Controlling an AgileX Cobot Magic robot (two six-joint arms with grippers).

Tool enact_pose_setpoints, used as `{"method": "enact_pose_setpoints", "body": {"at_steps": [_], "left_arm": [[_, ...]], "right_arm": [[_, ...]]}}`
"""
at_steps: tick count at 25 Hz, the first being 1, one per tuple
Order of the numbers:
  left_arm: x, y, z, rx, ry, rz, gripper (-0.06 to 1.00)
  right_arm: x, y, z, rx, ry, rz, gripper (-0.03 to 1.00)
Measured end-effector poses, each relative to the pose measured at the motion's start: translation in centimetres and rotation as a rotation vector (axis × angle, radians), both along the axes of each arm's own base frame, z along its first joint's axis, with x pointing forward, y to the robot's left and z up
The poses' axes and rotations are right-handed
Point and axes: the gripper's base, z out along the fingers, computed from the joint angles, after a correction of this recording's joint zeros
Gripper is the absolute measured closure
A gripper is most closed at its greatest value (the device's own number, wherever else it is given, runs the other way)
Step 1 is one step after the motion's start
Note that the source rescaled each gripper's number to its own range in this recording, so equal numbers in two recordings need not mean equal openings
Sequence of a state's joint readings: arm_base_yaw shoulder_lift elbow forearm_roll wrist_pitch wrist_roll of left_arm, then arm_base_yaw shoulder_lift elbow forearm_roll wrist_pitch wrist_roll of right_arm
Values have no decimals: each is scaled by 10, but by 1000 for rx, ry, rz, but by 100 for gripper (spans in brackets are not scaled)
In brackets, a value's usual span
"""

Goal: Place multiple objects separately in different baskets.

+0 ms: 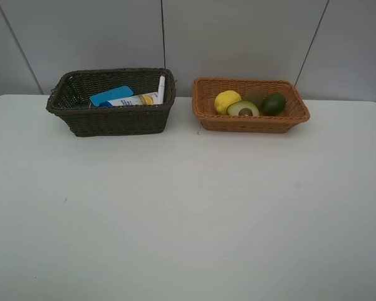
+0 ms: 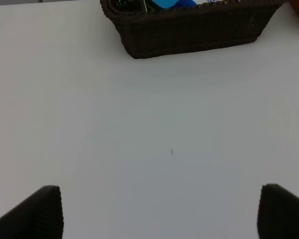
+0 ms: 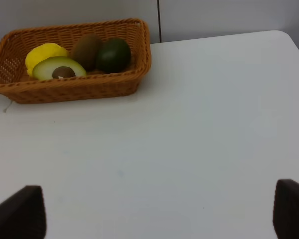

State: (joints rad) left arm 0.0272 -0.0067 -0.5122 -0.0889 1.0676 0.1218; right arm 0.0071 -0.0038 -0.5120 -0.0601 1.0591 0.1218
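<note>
Exterior high view shows sorting looks done: lemon (image 1: 226, 100), halved avocado (image 1: 242, 109), whole avocado (image 1: 274, 103) and, I think, kiwi (image 3: 86, 50) share the orange-tan basket (image 1: 250, 123); bottle (image 1: 133, 100) and marker (image 1: 161, 88) fill the dark basket (image 1: 113, 119), both near the worktop's far edge. My left jaws (image 2: 159, 211) and right jaws (image 3: 159, 214) are spread, empty.

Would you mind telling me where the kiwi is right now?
The kiwi lies in the orange-tan basket on the right of the exterior view, between the lemon and the whole avocado.
</note>
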Motion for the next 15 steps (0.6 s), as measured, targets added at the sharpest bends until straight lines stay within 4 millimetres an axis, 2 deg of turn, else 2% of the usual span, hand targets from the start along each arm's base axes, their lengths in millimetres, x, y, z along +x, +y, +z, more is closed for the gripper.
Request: {"method": "enact_pose_setpoints", "body": {"at_steps": [15], "left_arm": [[0,0,0,0,0,0,-5]], "right_arm": [[0,0,0,0,0,0,-3]]}}
